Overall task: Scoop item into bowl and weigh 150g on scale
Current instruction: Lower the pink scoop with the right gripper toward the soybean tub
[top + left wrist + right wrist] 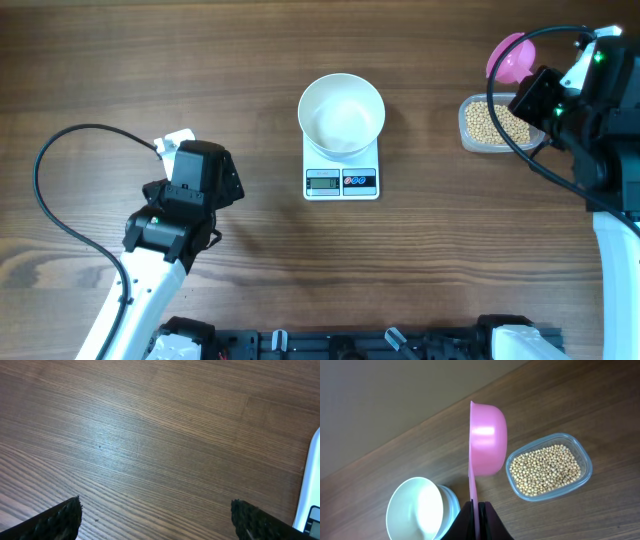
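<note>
From what I see, the weighing has barely begun. The white bowl (pixel 342 113) sits on the kitchen scale (pixel 341 180) at mid-table and looks empty; I can't read the display. All the soybeans (pixel 547 469) I can find lie in the clear plastic tub (pixel 585 455), well to the right of the scale. My right gripper (pixel 476 507) is clamped tight on the handle of the pink scoop (pixel 487 440), which hangs on edge in the air just beside the tub, with no beans visible in it. My left gripper (pixel 155 515) hovers with its jaws spread wide over bare wood left of the scale, carrying nothing. Scooping, pouring and reaching the target weight all remain.
</note>
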Action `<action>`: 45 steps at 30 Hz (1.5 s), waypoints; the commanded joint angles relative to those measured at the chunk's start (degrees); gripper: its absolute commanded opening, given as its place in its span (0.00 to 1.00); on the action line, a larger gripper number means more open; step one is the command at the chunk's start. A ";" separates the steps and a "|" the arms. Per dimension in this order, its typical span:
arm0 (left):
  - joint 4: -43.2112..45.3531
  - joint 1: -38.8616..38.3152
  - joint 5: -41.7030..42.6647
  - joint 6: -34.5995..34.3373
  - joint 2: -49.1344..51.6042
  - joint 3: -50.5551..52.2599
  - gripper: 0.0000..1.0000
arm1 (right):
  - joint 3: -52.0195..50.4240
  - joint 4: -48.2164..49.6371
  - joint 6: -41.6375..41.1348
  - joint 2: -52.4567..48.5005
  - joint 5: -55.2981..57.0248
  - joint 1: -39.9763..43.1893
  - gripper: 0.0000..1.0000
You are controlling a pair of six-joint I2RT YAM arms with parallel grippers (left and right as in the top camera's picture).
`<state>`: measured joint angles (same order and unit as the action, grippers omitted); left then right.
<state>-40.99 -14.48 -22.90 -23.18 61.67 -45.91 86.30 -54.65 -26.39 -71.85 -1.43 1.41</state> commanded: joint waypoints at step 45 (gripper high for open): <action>-0.02 0.42 -1.18 0.44 0.22 0.26 1.00 | 0.24 -2.86 12.90 -5.79 7.10 0.17 0.04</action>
<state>-40.99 -14.48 -22.90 -23.16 61.67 -45.91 86.30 -56.82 -18.11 -74.72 5.85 1.41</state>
